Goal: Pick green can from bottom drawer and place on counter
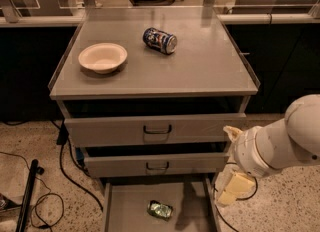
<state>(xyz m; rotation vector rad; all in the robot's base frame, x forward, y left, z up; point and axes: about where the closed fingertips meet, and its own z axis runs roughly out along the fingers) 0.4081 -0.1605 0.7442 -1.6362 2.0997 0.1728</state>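
The green can (160,209) lies on its side on the flat grey floor of the open bottom drawer (129,207), near the middle. The counter (200,66) is the grey top of the cabinet above. My gripper (233,188) hangs at the end of the white arm (280,143), just outside the drawer's right wall, to the right of the can and a little above it. It holds nothing that I can see.
A white bowl (102,57) and a blue-and-white can (160,40) lying on its side sit on the counter. The two handled drawers (157,129) above are slightly ajar. Black cables and a pole (27,196) lie on the floor at the left.
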